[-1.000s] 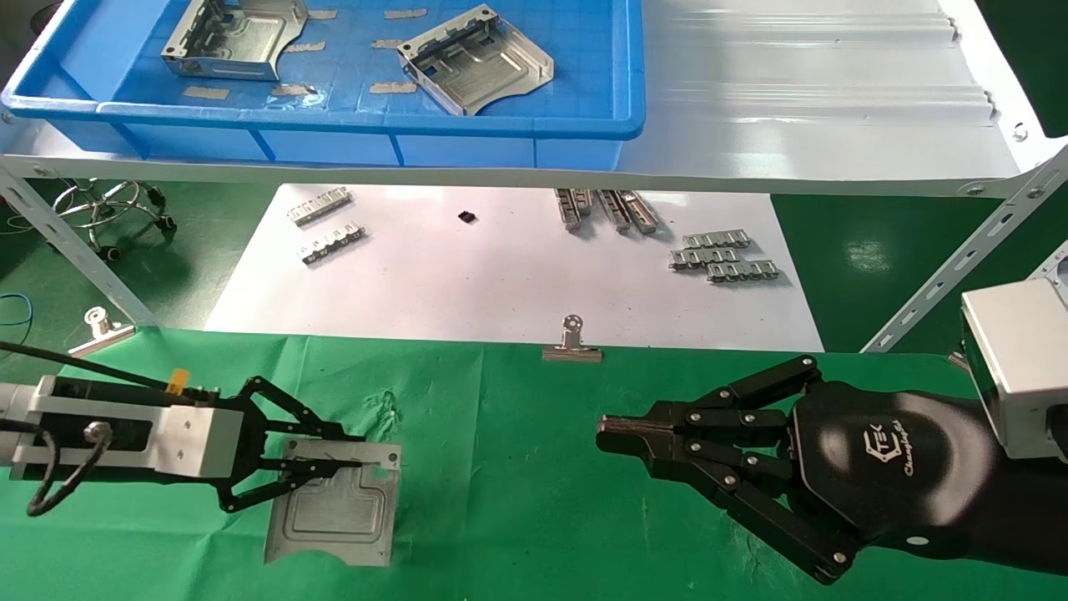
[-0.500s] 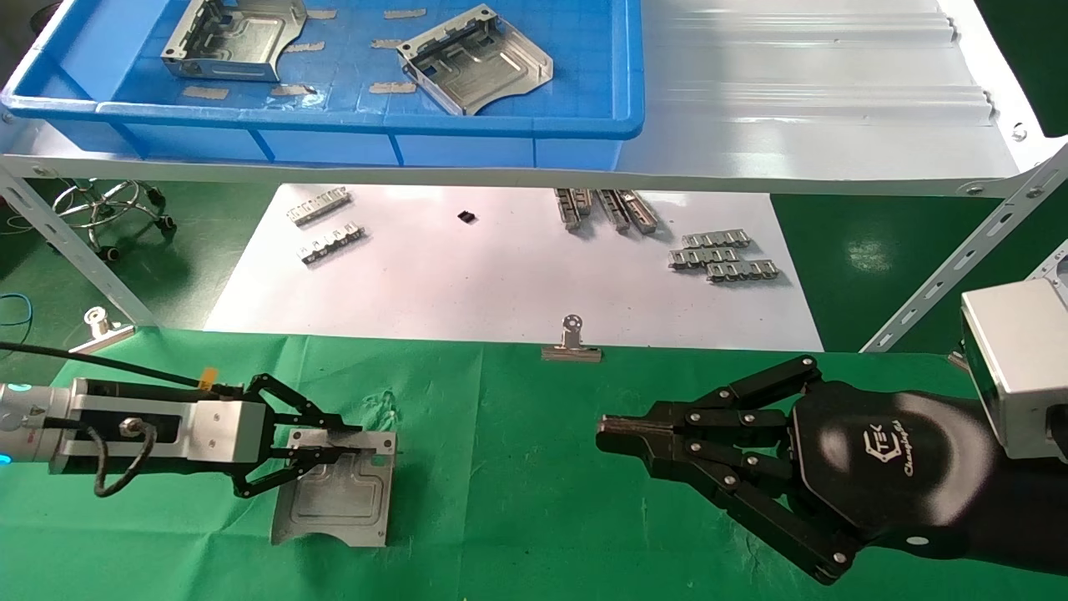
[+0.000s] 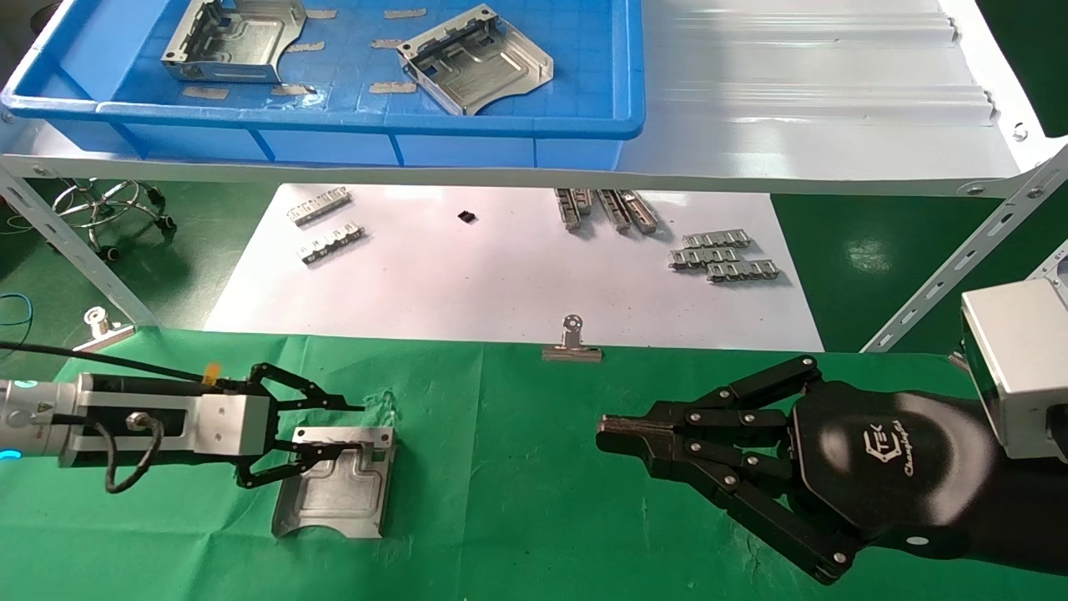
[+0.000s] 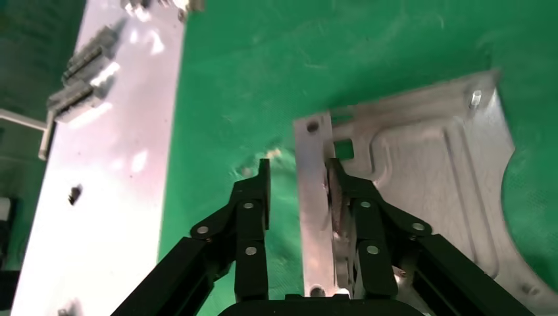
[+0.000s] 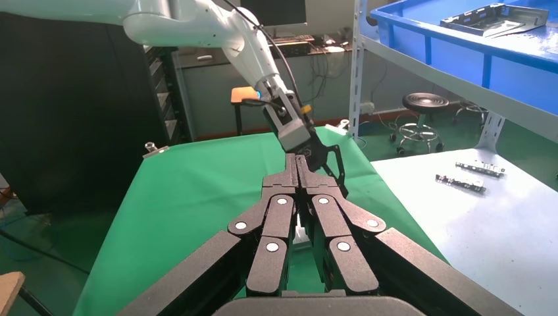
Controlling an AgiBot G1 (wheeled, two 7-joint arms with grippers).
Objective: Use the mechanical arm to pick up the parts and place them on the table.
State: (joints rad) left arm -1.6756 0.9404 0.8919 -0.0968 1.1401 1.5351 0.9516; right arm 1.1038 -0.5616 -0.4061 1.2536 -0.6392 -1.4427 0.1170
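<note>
One silver stamped part (image 3: 334, 492) lies flat on the green table (image 3: 517, 467) at the near left. My left gripper (image 3: 355, 427) is open, its fingers on either side of the part's bent-up far edge. In the left wrist view (image 4: 298, 172) one finger touches that edge and the other stands apart from it over the cloth; the part (image 4: 428, 178) rests on the cloth. My right gripper (image 3: 602, 434), a black jointed hand, is shut and empty, high over the table at the right; the right wrist view (image 5: 296, 161) shows its fingers pressed together. Two more parts (image 3: 234, 37) (image 3: 480, 58) lie in the blue bin (image 3: 367, 121).
The bin stands on a pale grey shelf (image 3: 818, 100) at the back. Below it a white sheet (image 3: 501, 275) holds several toothed strips (image 3: 722, 255). A binder clip sits on the cloth's far edge. A slanted shelf brace (image 3: 959, 259) stands at right.
My left gripper has set the part down on the cloth and opened its fingers off the part's edge. The right arm has not moved.
</note>
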